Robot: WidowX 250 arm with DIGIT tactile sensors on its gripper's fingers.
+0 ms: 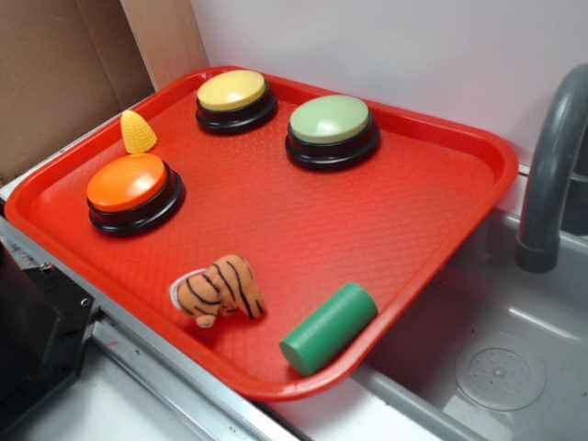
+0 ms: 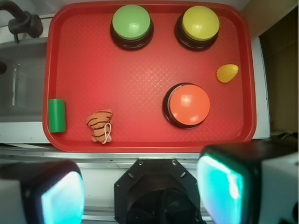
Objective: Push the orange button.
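my pincer [image 2: 140,186] hangs high over the near edge of the scene, its two pale glowing fingers [image 2: 60,196] spread wide apart at the bottom of the wrist view and holding nothing; the exterior view does not show it at all

just past that edge lies the red plastic tray [image 2: 140,60] with its textured floor. nearest on it sit a small plush tiger with dark stripes [image 2: 100,125] and, at the tray's left rim, a green cylinder block [image 2: 57,115] on its side. a little farther, toward the right, stands the round orange button [image 2: 188,104] with its glossy dome cap on a wider black base, upright and untouched, with a small yellow corn-shaped toy [image 2: 227,73] just beyond it. farthest back are the pale green-capped button [image 2: 131,22] and the yellow-capped button [image 2: 200,22], side by side near the far rim, with a grey sink [image 1: 496,349] and tap off the tray's left side

as i judge it, nothing of the task is done yet: i am well above and short of the orange cap, so the reach forward, the descent and the press itself all remain
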